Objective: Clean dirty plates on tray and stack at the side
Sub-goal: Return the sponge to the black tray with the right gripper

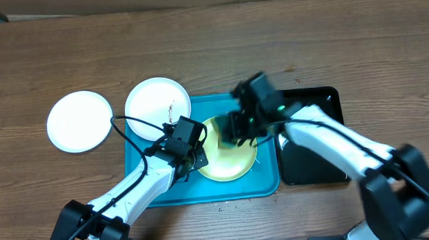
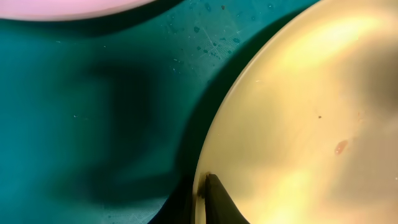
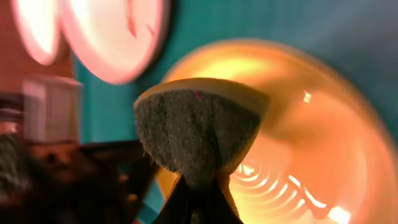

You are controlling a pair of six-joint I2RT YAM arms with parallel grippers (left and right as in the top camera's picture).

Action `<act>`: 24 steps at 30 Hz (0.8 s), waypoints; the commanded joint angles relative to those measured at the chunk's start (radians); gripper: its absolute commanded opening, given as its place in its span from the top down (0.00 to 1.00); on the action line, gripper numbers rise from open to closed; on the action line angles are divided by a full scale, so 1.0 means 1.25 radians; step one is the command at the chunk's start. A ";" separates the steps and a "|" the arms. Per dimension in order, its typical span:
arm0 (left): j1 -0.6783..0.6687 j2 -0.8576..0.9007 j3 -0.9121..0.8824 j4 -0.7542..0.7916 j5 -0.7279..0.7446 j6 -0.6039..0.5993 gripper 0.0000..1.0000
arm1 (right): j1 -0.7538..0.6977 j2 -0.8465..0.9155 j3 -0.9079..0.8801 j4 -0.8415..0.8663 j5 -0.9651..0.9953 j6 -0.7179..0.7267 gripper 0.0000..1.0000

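Observation:
The pale yellow-green plate [image 1: 228, 160] lies in the turquoise tray [image 1: 265, 180]. My left gripper [image 1: 195, 155] is shut on its left rim; in the left wrist view one finger [image 2: 214, 199] sits on the plate's edge [image 2: 298, 112], and a small brown smear [image 2: 341, 147] shows. My right gripper [image 1: 241, 129] is shut on a sponge [image 3: 199, 124], held against or just above that plate [image 3: 311, 137]. A white plate [image 1: 157, 102] with a brown smear rests on the tray's far left corner. Another white plate [image 1: 80, 121] lies on the table, left of the tray.
A glossy black tray [image 1: 315, 140] lies right of the turquoise tray, under my right arm. Bare wooden table [image 1: 211, 47] runs along the far side. My left arm [image 1: 140, 183] crosses the tray's front left corner.

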State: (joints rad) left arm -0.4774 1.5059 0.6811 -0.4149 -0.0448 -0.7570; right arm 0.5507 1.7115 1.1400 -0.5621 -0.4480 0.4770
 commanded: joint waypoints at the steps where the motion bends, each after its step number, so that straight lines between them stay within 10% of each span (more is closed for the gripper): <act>1: -0.002 0.009 -0.004 -0.003 0.001 -0.005 0.91 | -0.020 -0.059 0.029 -0.044 0.031 -0.038 0.96; 24: -0.002 0.006 -0.003 0.001 -0.011 0.026 0.96 | -0.193 -0.114 0.014 -0.276 0.249 -0.070 0.96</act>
State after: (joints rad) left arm -0.4774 1.5055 0.6815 -0.4088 -0.0422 -0.7521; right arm 0.3416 1.6176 1.1507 -0.9039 -0.1230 0.4152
